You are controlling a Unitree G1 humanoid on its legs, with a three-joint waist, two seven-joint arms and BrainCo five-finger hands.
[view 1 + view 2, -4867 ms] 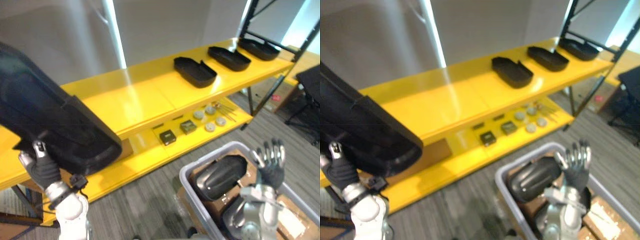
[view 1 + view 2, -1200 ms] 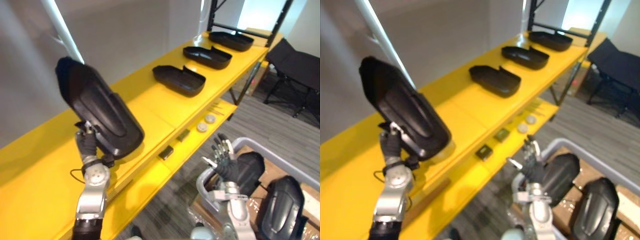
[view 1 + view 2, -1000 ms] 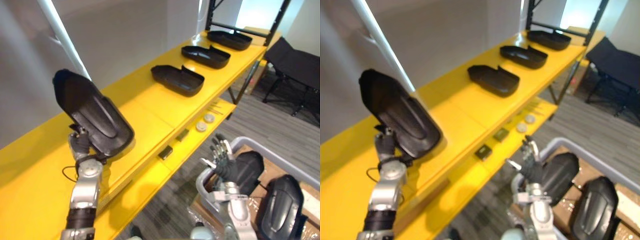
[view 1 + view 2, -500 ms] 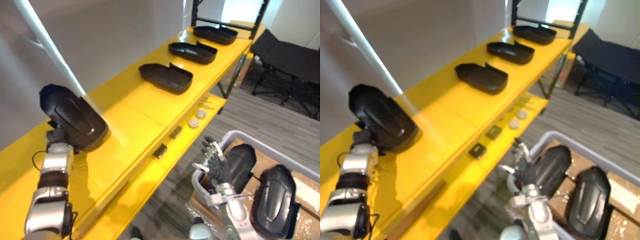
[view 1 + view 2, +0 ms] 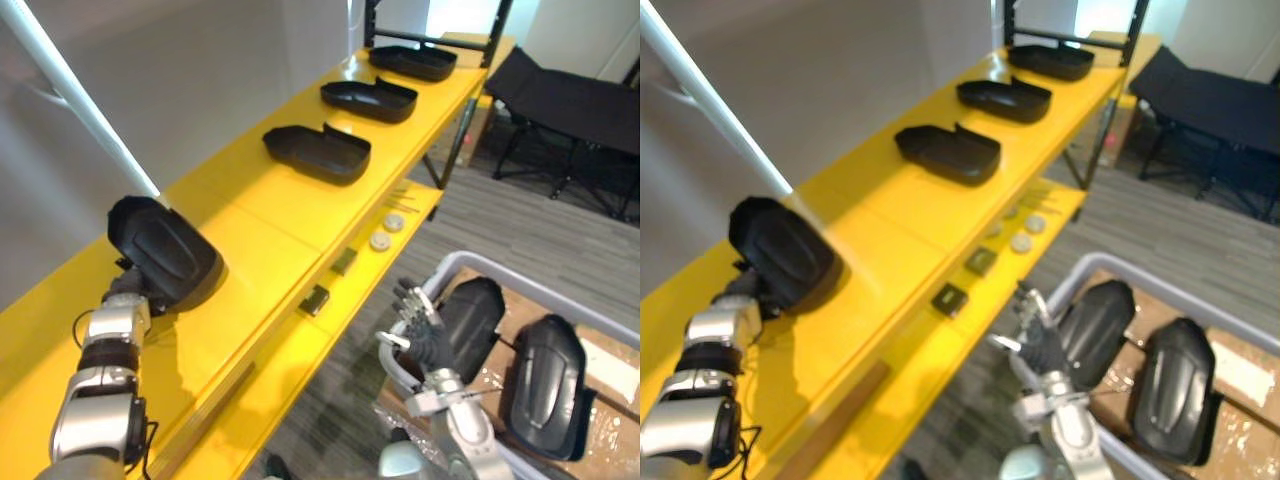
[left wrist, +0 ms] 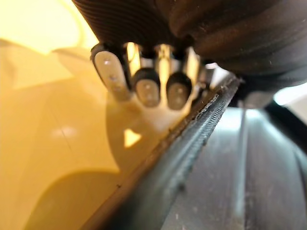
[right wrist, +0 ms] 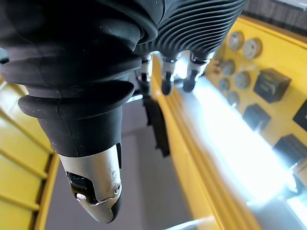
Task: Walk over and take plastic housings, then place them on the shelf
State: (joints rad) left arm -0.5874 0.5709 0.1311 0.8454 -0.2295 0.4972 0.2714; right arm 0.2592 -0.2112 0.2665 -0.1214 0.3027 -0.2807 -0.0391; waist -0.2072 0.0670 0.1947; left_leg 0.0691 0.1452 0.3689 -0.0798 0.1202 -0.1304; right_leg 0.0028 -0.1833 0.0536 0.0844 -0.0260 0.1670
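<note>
On the shelf [image 5: 262,215], one housing [image 5: 165,250] lies left of three others [image 5: 357,98]; a bin [image 5: 462,257] (two housings [image 5: 545,370] inside) stands before it.

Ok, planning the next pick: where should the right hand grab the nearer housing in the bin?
Its long rim on the side facing the right hand, reached from above. The nearer housing lies dome up in the grey bin, and that smooth dome probably offers fingers no hold.

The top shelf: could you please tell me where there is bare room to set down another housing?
A wide bare stretch lies between the housing in the left hand and the nearest lying housing on the top shelf. The far end is crowded with housings in a row.
</note>
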